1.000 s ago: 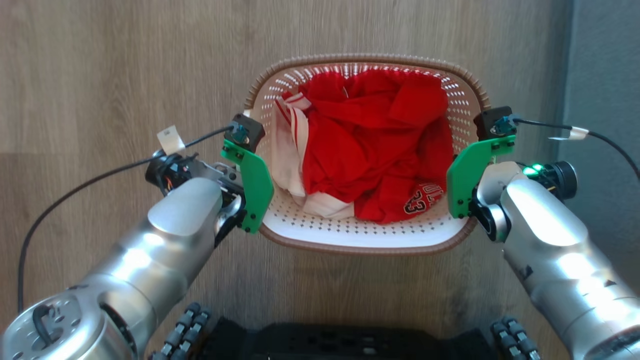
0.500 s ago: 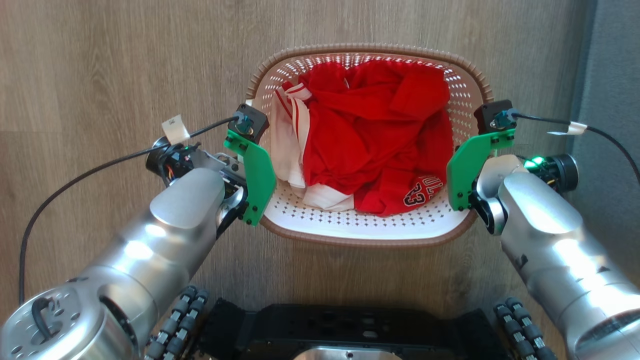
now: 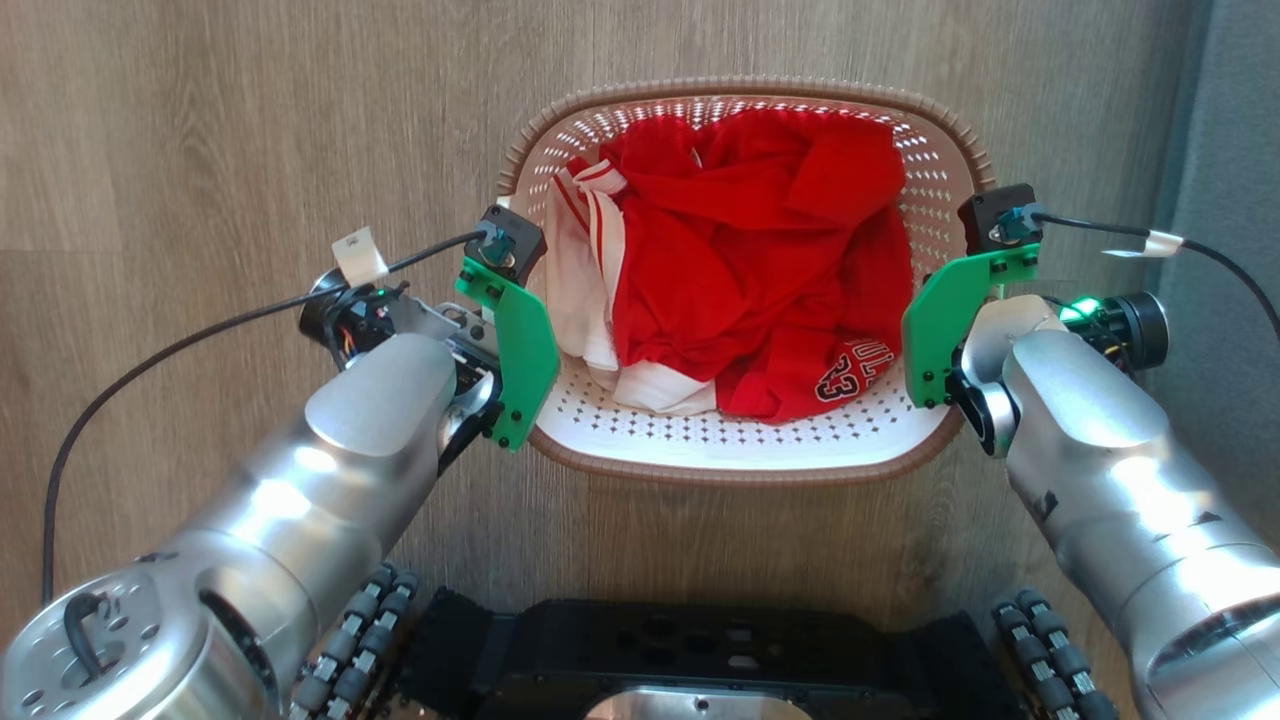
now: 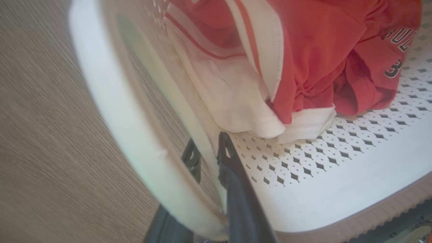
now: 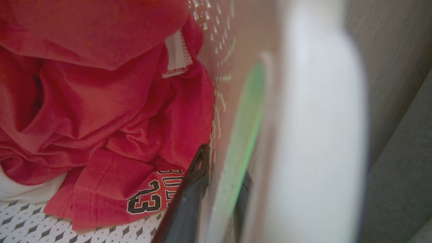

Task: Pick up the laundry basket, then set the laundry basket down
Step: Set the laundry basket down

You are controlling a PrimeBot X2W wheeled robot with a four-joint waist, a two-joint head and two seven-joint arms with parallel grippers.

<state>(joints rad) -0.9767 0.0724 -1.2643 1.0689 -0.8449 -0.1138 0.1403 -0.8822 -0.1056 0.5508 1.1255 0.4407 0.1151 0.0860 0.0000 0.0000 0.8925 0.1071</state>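
Head view: the laundry basket (image 3: 740, 474) is over the wooden floor (image 3: 200, 150) just ahead of the robot's base (image 3: 700, 650), its long axis running left to right, with red clothes (image 3: 760, 270) inside; the left arm (image 3: 330, 470) meets its left short end and the right arm (image 3: 1090, 420) its right, equally near, so a set-down should go evenly on both sides. Left wrist view: the left gripper (image 4: 208, 156) has its fingers (image 4: 233, 189) drawn narrow across the basket's side wall, one inside, one outside. Right wrist view: the right gripper (image 5: 222, 172) pinches the opposite wall likewise; whether the basket is off the floor I cannot tell
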